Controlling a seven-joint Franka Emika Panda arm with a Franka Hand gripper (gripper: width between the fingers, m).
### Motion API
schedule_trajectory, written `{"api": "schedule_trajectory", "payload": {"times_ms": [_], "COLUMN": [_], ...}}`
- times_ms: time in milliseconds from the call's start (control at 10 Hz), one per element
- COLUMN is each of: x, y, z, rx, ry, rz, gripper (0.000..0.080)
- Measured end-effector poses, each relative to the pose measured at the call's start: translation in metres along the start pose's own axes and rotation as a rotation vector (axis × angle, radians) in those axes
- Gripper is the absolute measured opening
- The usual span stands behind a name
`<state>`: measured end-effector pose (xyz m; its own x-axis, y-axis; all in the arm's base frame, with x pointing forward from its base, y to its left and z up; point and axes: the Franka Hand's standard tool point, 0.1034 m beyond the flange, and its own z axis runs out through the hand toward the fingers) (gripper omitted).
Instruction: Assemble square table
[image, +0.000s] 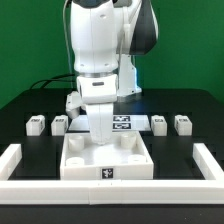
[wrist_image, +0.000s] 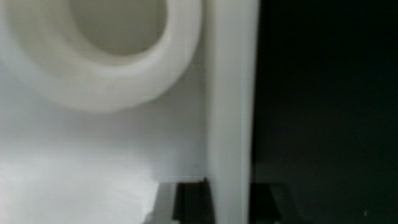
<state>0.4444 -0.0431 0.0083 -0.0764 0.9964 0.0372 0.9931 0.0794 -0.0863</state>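
At the exterior view's left, one arm of the white border rail (image: 10, 158) is seen lying on the black work surface (image: 30, 100). The rail forms a three-sided frame that is open at the far side. Beyond that arm, outside the frame, a leg (image: 35, 124) and a second leg (image: 60, 123) are set side by side, near each other but apart. Inside the frame, about midway between the two rail arms, the square slab (image: 135, 155) is found. Its tagged edge (image: 105, 172) is set close against the front stretch of the rail, and whether the two touch cannot be told. The slab is shaped like a shallow tray with raised corners. The gripper (image: 100, 140) is lowered at its far side, towards the exterior view's left. In the wrist view a round socket (wrist_image: 116, 30) in one raised corner is shown up close. A thin upright white edge of the slab is seen running down beside a dark fingertip (wrist_image: 175, 208). The gripper is clenched on that edge. Behind the arm, the marker board (image: 124, 124) is laid flat. Further right, a third leg (image: 160, 122) and a fourth leg (image: 182, 122) are placed side by side. The frame is closed at the far right by the rail's other arm.
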Motion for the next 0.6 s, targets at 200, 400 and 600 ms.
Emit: {"api": "schedule_trajectory", "payload": {"times_ms": [200,400,600], "x": [0.0,0.0,0.016], "y": [0.0,0.0,0.009], "z": [0.0,0.0,-0.002], "rx": [-0.001,-0.001,-0.011], "ry": [0.0,0.0,0.005], "rz": [0.0,0.0,0.047], "gripper": [0.006,0.006,0.006]}}
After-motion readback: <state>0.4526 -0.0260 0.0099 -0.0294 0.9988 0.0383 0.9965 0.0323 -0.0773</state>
